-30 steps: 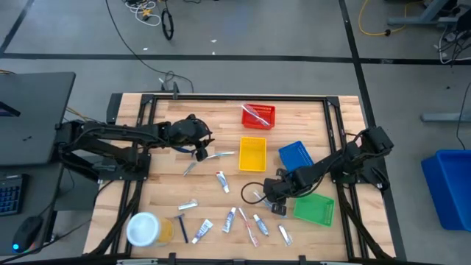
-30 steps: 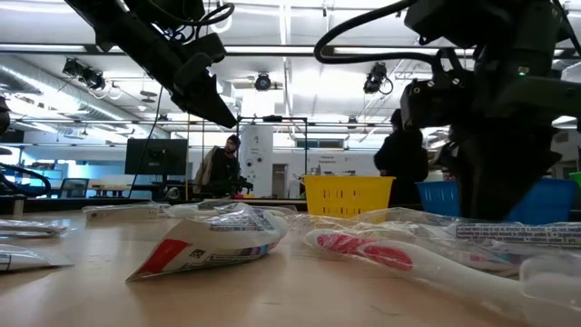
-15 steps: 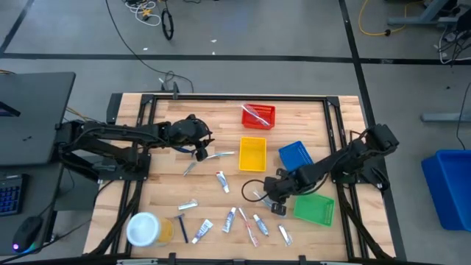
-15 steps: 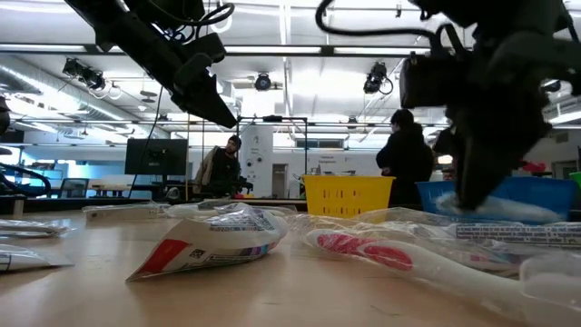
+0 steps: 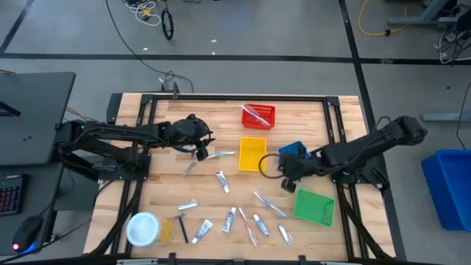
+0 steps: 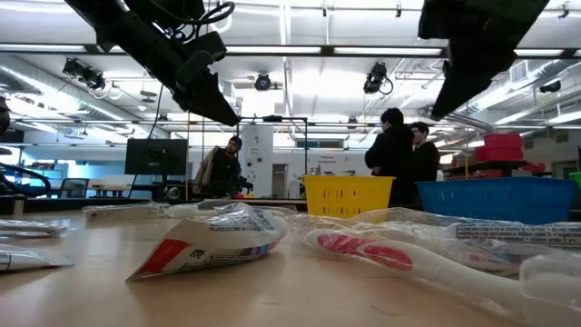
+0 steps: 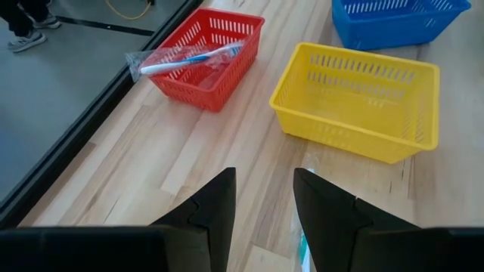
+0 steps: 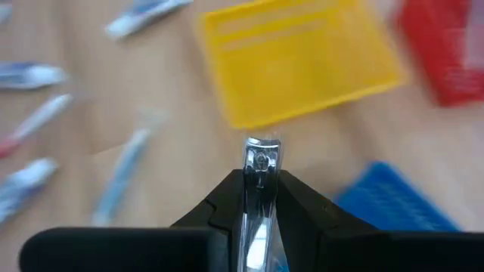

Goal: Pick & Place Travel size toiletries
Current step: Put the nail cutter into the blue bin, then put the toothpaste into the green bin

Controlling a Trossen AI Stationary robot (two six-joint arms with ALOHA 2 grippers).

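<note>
4 trays stand on the table [image 5: 147,110]: red tray [image 5: 258,116], yellow tray [image 5: 252,154], blue tray [image 5: 294,151], green tray [image 5: 313,207]. About 10 travel size toiletries [image 5: 239,218] lie scattered lower centre; 1 toothbrush [image 7: 185,60] rests in the red one. The right gripper [image 8: 261,175] pinches a silvery nail clipper [image 8: 259,196]; 1 second ago it sat lower, by the green tray, now right of the yellow. The left gripper [image 7: 263,198], left of centre, is spread, empty.

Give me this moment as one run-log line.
right end effector: shut on silvery metal nail clipper, raised beside blue slotted plastic basket | left end effector: open, empty, near yellow slotted plastic basket
</note>
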